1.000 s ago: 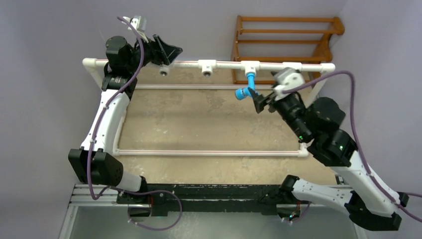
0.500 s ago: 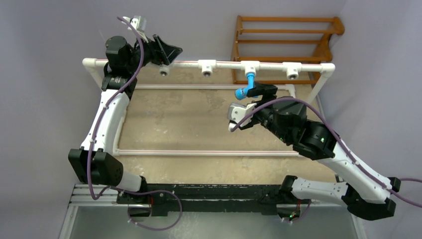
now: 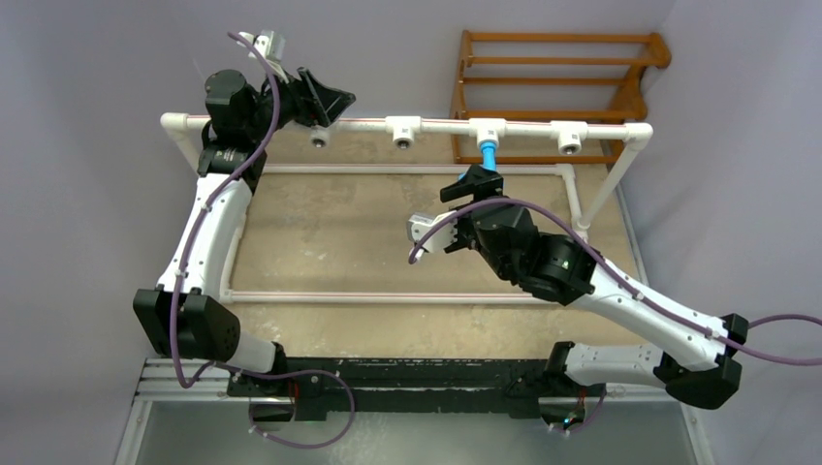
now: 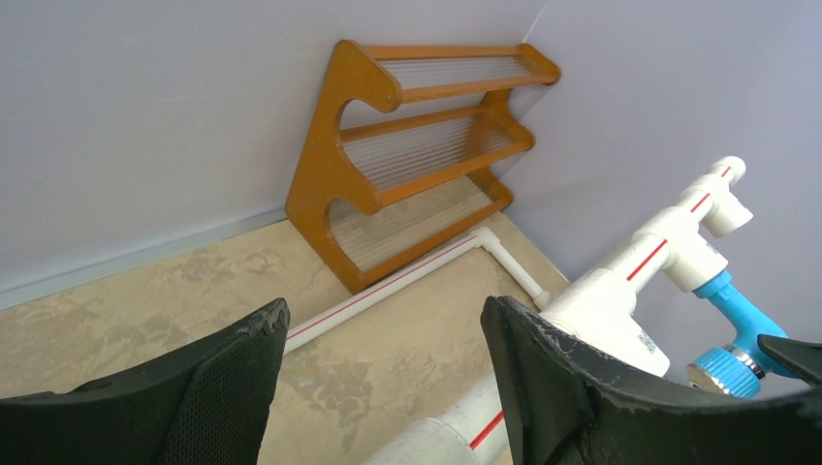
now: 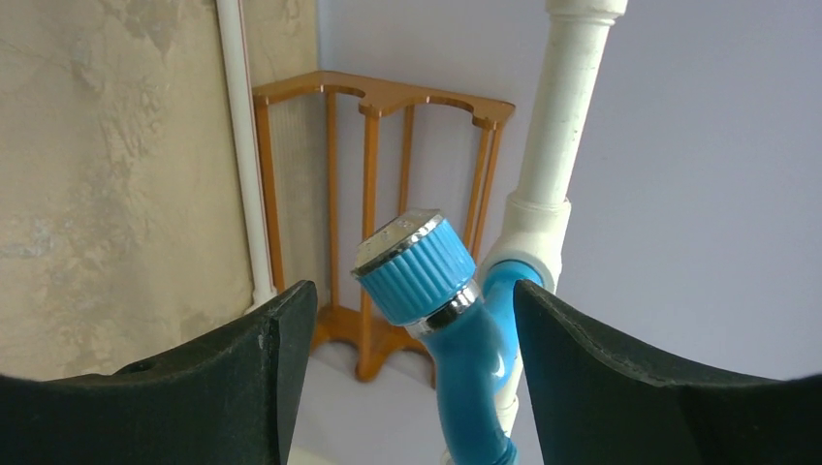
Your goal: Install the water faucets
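No brand could be read anywhere. There was a patch of small dark print [image 4: 648, 339] on a white fitting in the left wrist view, too small to make out, and thin red stripes [image 4: 651, 260] ran along the pipes. The blue faucet [image 3: 490, 152] hung from the third tee [image 3: 488, 129] from the left on the far rail of the white pipe frame [image 3: 407, 298], which covered most of the sandy table [image 3: 368, 232]. The right gripper [image 3: 472, 184] stood at the faucet with its jaws wide apart — in its own view the ribbed blue knob [image 5: 417, 266], capped in silver, sat between the two black fingers [image 5: 233, 387] with a gap on each side, so nothing was clamped. From above, that gripper hid the spout and knob, leaving only the blue neck under the tee. The left gripper [image 3: 325, 97] was at the frame's far left corner, jaws also spread wide — the rail passed low between its fingers [image 4: 582, 387] and behind one, and whether it touched them could not be told. A wooden rack [image 3: 559, 92] stood against the wall beyond the far right corner.
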